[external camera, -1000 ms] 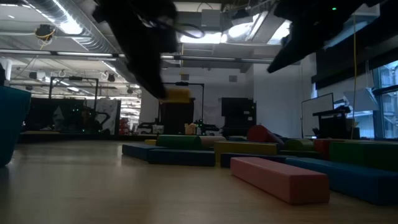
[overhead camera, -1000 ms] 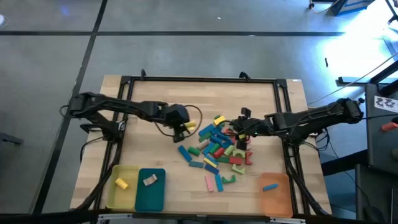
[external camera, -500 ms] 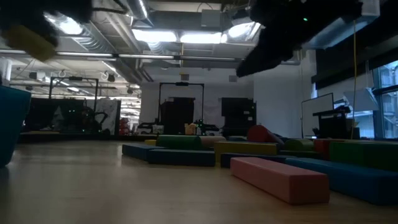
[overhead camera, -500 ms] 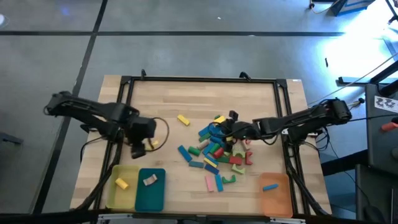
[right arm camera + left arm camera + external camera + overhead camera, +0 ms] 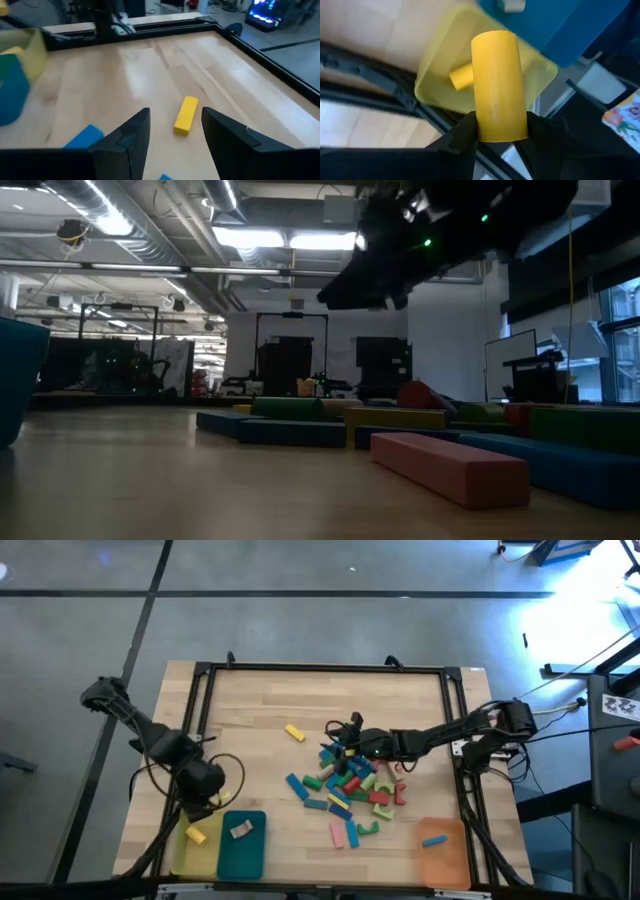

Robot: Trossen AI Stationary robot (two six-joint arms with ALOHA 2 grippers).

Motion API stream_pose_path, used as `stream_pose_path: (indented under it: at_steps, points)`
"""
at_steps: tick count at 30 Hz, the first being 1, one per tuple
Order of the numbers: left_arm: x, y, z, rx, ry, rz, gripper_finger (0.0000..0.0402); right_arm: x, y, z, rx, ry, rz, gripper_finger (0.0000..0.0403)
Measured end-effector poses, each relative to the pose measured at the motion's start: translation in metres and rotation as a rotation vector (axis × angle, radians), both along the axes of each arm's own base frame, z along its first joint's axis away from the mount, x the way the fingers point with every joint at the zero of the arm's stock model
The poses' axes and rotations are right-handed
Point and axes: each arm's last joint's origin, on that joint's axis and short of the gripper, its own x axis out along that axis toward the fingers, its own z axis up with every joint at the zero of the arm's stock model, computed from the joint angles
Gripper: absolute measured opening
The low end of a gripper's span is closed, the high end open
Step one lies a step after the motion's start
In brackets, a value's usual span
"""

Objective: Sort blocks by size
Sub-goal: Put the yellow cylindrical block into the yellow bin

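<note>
On the wooden tabletop [image 5: 260, 700], a heap of blocks [image 5: 350, 780] lies right of centre. At the near left corner sit a yellow tray [image 5: 180, 850] and a teal tray [image 5: 243, 853]. The left pincer [image 5: 501, 131] hangs above the yellow tray, gripping a yellow cylinder [image 5: 497, 85] whose long axis runs along its fingers; its lower end is hidden. The right pincer [image 5: 175, 131], spread empty, hovers at the heap's far edge, facing a yellow bar [image 5: 186, 115] lying flat.
</note>
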Motion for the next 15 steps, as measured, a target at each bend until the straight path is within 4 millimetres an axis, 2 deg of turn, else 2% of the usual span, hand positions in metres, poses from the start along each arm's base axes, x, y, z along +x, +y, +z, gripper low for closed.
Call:
stream_pose_path:
  at_steps: [7, 15]
  points:
    - [-0.002, -0.032, -0.005, -0.035, 0.023, -0.005, 0.0127, 0.010, -0.021, -0.016, 0.075, -0.024, -0.071, 0.0182]
    - [-0.005, -0.059, -0.024, 0.056, 0.163, 0.063, 0.0133, 0.029, -0.026, -0.020, 0.087, -0.024, -0.083, 0.0182]
